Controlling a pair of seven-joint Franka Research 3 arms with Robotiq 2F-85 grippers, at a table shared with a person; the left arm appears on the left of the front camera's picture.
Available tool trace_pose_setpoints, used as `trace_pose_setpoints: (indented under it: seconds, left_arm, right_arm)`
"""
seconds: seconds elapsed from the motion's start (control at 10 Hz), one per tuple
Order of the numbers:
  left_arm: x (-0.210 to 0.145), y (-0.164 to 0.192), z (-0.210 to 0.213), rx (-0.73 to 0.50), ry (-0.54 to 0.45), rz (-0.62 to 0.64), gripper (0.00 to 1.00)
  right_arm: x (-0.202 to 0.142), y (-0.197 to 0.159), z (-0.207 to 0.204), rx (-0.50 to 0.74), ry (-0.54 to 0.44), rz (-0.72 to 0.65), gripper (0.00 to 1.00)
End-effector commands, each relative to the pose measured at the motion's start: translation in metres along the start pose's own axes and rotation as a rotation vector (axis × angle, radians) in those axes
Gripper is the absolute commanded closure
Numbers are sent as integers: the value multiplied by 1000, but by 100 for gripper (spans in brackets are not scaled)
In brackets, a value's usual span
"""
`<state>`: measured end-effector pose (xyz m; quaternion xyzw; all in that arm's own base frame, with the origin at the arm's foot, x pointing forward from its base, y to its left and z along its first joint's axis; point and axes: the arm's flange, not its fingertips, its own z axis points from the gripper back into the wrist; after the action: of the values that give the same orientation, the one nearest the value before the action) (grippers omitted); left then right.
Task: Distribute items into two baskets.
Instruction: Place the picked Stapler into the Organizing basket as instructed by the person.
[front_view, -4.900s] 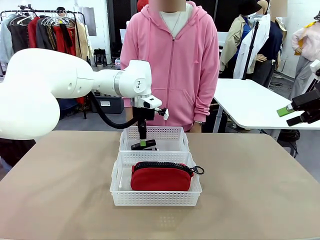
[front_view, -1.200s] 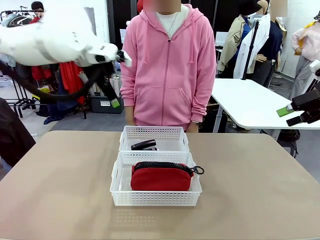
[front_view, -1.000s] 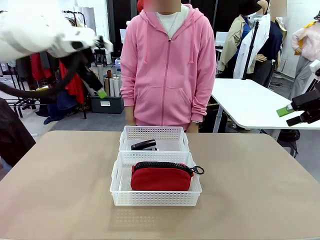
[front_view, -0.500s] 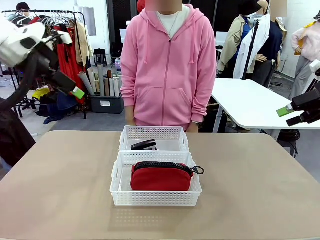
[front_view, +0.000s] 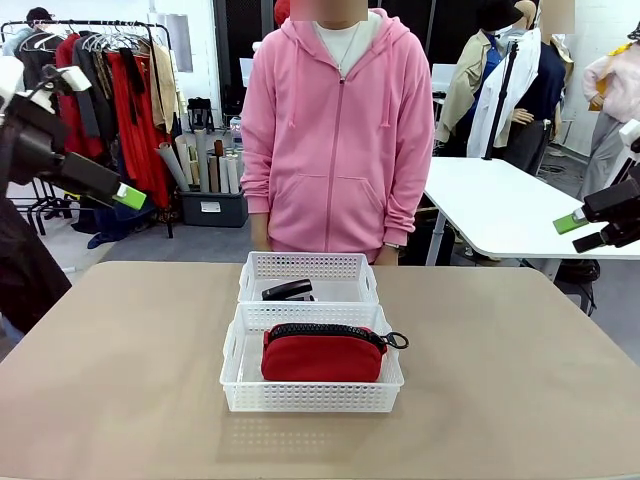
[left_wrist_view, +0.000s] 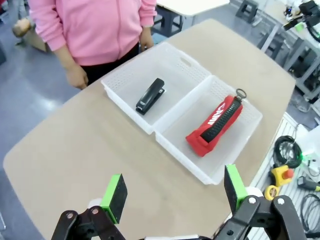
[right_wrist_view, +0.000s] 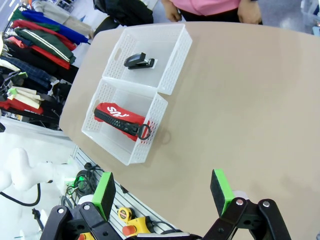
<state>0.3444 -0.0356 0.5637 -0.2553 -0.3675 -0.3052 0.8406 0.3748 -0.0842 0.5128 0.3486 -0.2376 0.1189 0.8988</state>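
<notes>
Two white lattice baskets stand end to end at the table's middle. The far basket (front_view: 308, 265) holds the black stapler (front_view: 288, 291); the near, larger basket (front_view: 310, 396) holds the red pouch (front_view: 322, 355), zipper up. My left gripper (front_view: 118, 190) hangs open and empty, high at the left edge, well away from both. From it I look down on the stapler (left_wrist_view: 150, 96) and pouch (left_wrist_view: 217, 125) between my left gripper's (left_wrist_view: 175, 192) spread green pads. My right gripper (front_view: 579, 232) is open at the far right, off the table. Its own view shows my right gripper (right_wrist_view: 162, 192), stapler (right_wrist_view: 139, 61) and pouch (right_wrist_view: 120, 119).
A person in a pink hoodie (front_view: 338, 130) stands at the far edge just behind the baskets, hands (left_wrist_view: 77, 77) down at their sides. A white table (front_view: 500, 210) stands at the back right, a clothes rack (front_view: 110, 90) at the back left. Bare tabletop (front_view: 120, 380) surrounds the baskets.
My left arm has swung up and away to the left, from over the far basket to the picture's left edge. The stapler, pouch, baskets and right arm stay put.
</notes>
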Motion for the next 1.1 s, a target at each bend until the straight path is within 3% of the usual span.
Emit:
trace_pose_setpoints:
  seconds: [0.0,0.3,0.6,0.7,1.0]
  left_arm:
    - [-22,-11,1,4,-59,-1,0]
    - [-55,-11,19,-18,-152,66,0]
    - [-65,1,33,-2,-226,88,0]
    - [-17,16,43,4,-156,87,0]
    - [-17,16,43,4,-156,87,0]
  right_arm:
    - [1,0,-1,15,-16,6,0]
    - [1,0,-1,15,-16,6,0]
    - [1,0,-1,15,-16,6,0]
    - [1,0,-1,15,-16,6,0]
    - [1,0,-1,15,-16,6,0]
